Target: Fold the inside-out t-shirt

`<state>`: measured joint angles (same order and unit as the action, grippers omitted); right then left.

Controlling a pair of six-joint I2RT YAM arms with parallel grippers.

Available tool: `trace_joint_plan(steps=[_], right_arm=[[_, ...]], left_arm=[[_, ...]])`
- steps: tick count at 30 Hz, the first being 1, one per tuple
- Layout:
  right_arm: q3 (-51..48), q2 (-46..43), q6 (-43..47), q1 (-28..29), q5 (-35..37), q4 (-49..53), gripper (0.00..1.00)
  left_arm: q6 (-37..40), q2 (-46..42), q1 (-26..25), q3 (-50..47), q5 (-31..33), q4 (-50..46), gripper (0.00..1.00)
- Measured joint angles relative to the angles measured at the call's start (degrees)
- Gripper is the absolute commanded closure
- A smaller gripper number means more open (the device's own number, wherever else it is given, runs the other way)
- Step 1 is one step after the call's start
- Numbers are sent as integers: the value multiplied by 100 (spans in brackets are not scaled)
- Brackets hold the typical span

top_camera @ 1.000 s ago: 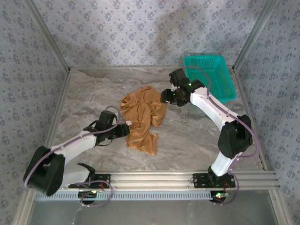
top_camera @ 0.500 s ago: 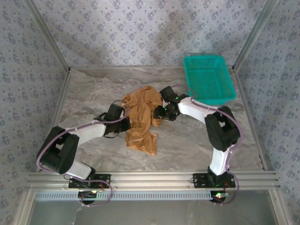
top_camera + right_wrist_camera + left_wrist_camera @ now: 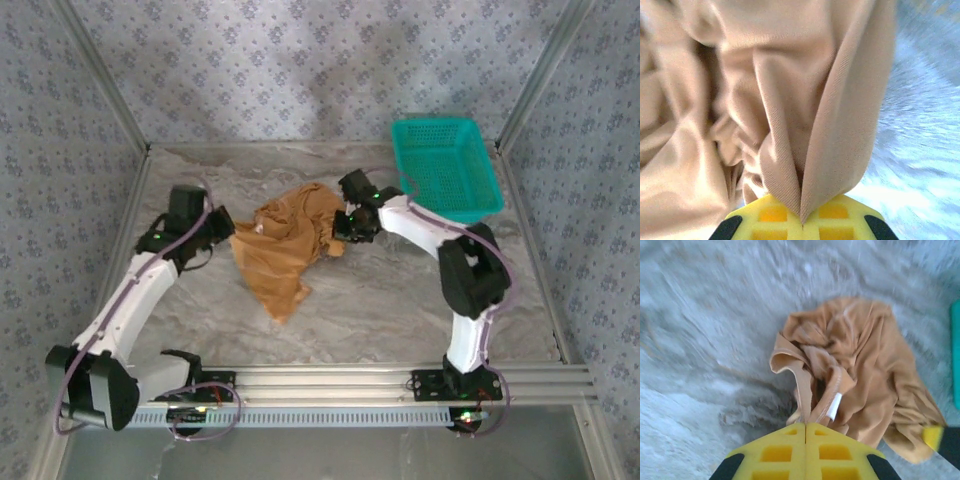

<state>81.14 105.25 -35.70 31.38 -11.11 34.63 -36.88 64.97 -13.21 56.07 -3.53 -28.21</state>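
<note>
shirt: crumpled tan-orange cotton t-shirt (image 3: 285,245), mid grey marbled counter (image 3: 390,300) | left fingers (image 3: 785,450) clamped on its left edge by white label (image 3: 834,406), arm stretched forward | right fingers (image 3: 775,215) pinching a fold at its right edge, elbow bent near teal plastic basket (image 3: 480,208)

White arms (image 3: 130,300), black joints (image 3: 470,280), lilac cables (image 3: 205,388), yellow tool fingers (image 3: 790,440)

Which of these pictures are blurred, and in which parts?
Left wrist view: the table is smeared with motion blur, the t-shirt only slightly soft. Right wrist view: the t-shirt's weave is sharp in the middle, the table at the right blurred. Top external view: the moving arms slightly blurred, the rest sharp, evenly lit.
</note>
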Motion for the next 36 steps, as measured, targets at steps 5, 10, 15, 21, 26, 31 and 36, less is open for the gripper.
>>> trace_joint_plan(steps=[5, 10, 15, 21, 26, 31, 36], right_arm=[[693, -1384, 243, -216, -61, 645, 100], [1305, -2321, 409, -308, -225, 1163, 100], [1370, -2953, 424, -358, -382, 1493, 100], [1139, -3220, 426, -717, -501, 1436, 100], [498, -2308, 422, -1285, -542, 780, 89], [1434, 28, 660, -1504, -404, 758, 44], [1513, 243, 859, -1228, -61, 1001, 34]], left_arm=[[188, -247, 299, 859, -22, -647, 100], [330, -402, 522, 1687, -22, -1375, 100], [391, -647, 610, 2610, 4, -1908, 100], [420, -708, 610, 2949, 83, -1991, 100], [581, 511, 684, 2752, 13, -1779, 100], [780, 2922, 994, 3150, 13, -1727, 42], [730, 2743, 1047, 2323, -22, -1593, 42]])
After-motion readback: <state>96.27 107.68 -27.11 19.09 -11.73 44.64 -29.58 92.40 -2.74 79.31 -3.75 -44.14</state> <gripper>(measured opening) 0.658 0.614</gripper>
